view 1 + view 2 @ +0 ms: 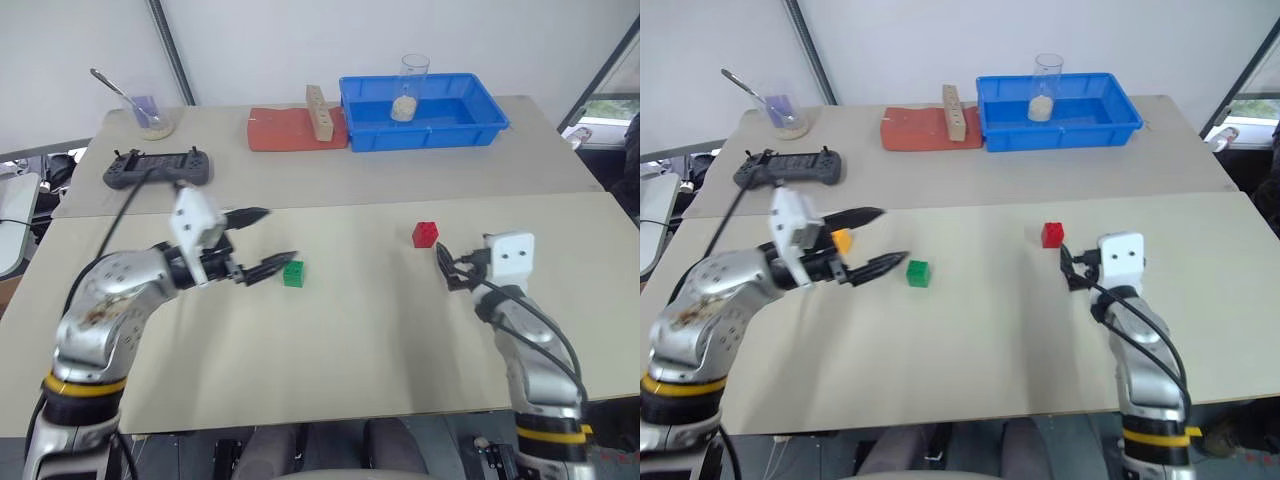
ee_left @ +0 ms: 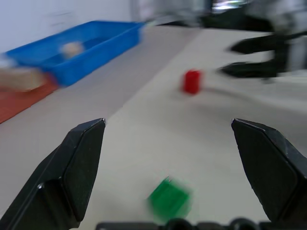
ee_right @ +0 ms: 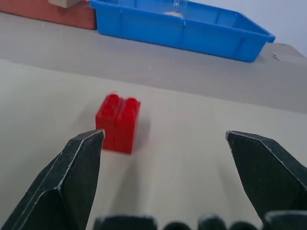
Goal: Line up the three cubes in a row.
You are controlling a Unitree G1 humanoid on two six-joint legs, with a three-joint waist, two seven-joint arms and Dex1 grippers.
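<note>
The green cube (image 1: 293,273) lies on the near table, just past the lower fingertip of my left gripper (image 1: 268,240), which is open and holds nothing. The orange-yellow cube (image 1: 841,240) peeks out behind that gripper's fingers, close to the wrist. The red cube (image 1: 425,234) sits to the right, a short way ahead and slightly left of my right gripper (image 1: 446,266), which is also open and empty. In the right wrist view the red cube (image 3: 118,122) stands ahead of the left finger (image 3: 79,172). In the left wrist view the green cube (image 2: 168,199) lies low between the fingers.
On the far table stand a blue tray (image 1: 470,130) holding a glass (image 1: 412,85), a red-orange slab (image 1: 285,132) with a tan wooden block (image 1: 320,112), a black controller (image 1: 158,167), and a glass with a spoon (image 1: 150,112).
</note>
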